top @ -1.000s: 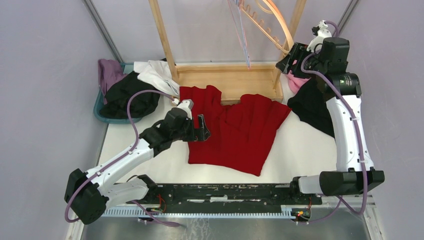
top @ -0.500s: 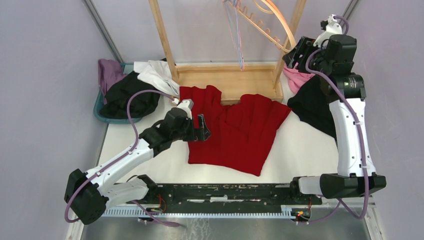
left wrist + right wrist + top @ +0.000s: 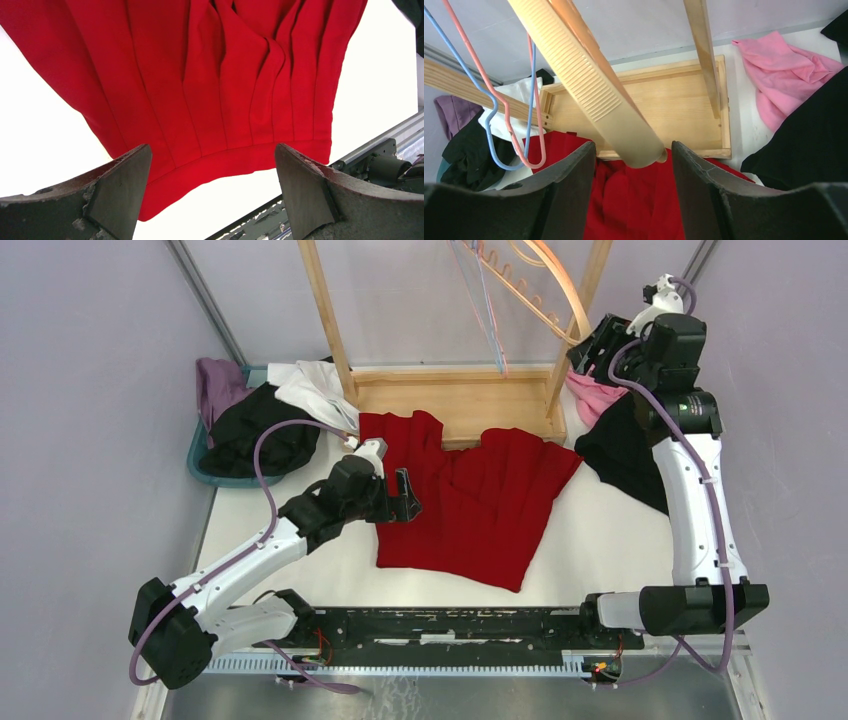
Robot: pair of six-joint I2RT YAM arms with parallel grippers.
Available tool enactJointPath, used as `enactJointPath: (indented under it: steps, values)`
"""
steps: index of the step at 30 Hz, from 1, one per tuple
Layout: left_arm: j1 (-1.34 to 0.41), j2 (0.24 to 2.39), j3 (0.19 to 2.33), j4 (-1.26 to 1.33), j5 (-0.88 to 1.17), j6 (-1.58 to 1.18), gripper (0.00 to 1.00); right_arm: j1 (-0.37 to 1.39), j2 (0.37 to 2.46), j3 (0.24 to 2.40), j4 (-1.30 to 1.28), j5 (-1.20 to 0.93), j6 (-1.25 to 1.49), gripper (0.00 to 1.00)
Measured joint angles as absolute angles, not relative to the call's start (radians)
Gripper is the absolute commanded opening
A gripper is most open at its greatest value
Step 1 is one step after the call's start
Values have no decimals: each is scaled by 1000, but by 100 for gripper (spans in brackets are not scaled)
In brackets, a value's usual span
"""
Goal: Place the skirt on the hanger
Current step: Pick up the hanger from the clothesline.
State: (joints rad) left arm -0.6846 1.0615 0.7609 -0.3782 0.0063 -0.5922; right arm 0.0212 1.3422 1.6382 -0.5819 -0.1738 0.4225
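Overhead, the red skirt is lying flat on the white table, its far edge touching the base of the wooden rack. A basket of clothes is sitting at the left. A black garment and a pink garment are lying at the right. The beige hanger and two wire hangers are hanging on the rack. My left arm is reaching low across the table, and my left gripper is sitting at the skirt's left edge. My right arm is standing tall, with my right gripper raised beside the rack's right post.

Through the left wrist camera, the skirt is filling most of the frame, pleats running to a flat band. My fingers are standing fully apart and holding nothing.

Through the right wrist camera, the beige hanger's lower end is sitting between my fingers. They are standing partly apart with a gap showing on each side, so I am gripping nothing. The wire hangers are hanging to the left, and the skirt is lying below.
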Motion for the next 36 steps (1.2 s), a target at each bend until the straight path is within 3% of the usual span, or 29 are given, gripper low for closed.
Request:
enactJointPath:
  steps: [4, 9, 13, 16, 18, 24, 27, 36]
  values:
    - [-685, 1061, 760, -377, 7, -592, 99, 17, 1344, 1640, -575, -174, 421, 47]
    - [-685, 1062, 760, -370, 7, -592, 99, 17, 1359, 1651, -575, -181, 417, 42]
    - [-685, 1062, 758, -364, 7, -592, 99, 17, 1358, 1653, -577, -183, 411, 30]
    - [-685, 1062, 758, -364, 7, -592, 99, 17, 1356, 1654, -579, -183, 400, 9]
    - [-685, 1062, 758, -364, 7, -592, 99, 17, 1355, 1662, -587, -183, 387, 13]
    - [-685, 1066, 758, -363, 10, -592, 99, 17, 1336, 1685, -591, -207, 356, 10]
    - [-685, 1068, 758, -364, 10, -592, 99, 21, 1333, 1699, -590, -248, 342, 20]
    - [-685, 1071, 758, -361, 11, -593, 99, 138, 1361, 1750, -616, -321, 226, 21]
